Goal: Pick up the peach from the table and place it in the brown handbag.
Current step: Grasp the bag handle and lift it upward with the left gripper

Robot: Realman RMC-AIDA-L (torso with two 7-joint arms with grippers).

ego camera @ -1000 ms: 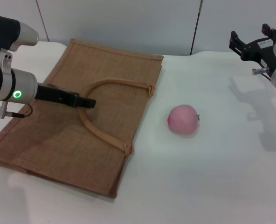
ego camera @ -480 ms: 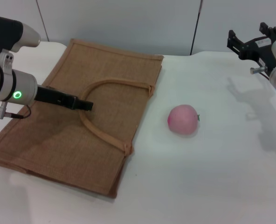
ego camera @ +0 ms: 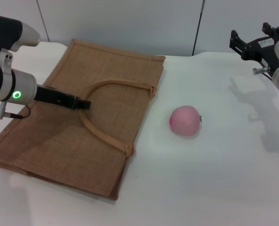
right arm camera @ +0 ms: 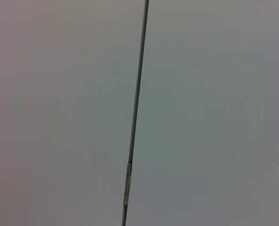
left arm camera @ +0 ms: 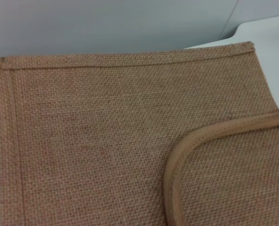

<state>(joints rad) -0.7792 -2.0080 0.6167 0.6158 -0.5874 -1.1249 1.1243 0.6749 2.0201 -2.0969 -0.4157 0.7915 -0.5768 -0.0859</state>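
Observation:
The pink peach (ego camera: 185, 121) lies on the white table (ego camera: 201, 183), a little to the right of the brown handbag (ego camera: 106, 70). The handbag lies flat, with its arched loop handle (ego camera: 106, 136) resting on top. My left gripper (ego camera: 85, 104) hovers low over the bag, its tip at the left side of the handle. The left wrist view shows the bag's woven fabric (left arm camera: 92, 122) and part of the handle (left arm camera: 177, 165). My right gripper (ego camera: 250, 40) is held up at the far right, open and empty, well away from the peach.
A grey wall with vertical panel seams (ego camera: 198, 28) stands behind the table. The right wrist view shows only that wall and a seam (right arm camera: 137, 113). The bag covers the table's left half.
My left gripper has drawn back slightly to the left over the bag, from past the handle to its left side. The peach, the bag and the right arm have stayed put.

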